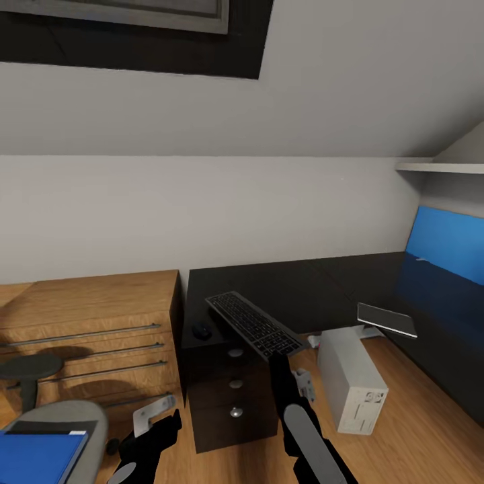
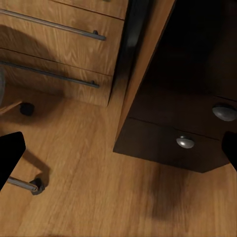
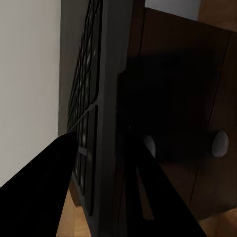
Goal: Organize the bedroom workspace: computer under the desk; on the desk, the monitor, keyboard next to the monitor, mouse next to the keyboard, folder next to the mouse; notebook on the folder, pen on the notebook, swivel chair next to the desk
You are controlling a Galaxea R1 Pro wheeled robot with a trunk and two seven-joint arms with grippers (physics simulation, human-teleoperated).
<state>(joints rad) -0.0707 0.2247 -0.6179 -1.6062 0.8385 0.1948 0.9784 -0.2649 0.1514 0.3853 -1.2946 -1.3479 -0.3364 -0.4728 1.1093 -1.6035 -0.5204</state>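
Observation:
My right gripper is shut on the near end of the dark keyboard, which tilts above the black desk and its drawer unit. In the right wrist view my fingers clamp the keyboard edge. The mouse lies on the desk left of the keyboard. The grey notebook rests at the desk's front edge. The white computer stands on the floor under the desk. The blue folder lies on the swivel chair. My left gripper hangs open. The monitor is out of view.
A light wood drawer chest stands against the wall left of the desk. A blue wall panel rises at the right, with a thin white sliver at its base. Wooden floor lies in front of the drawer unit.

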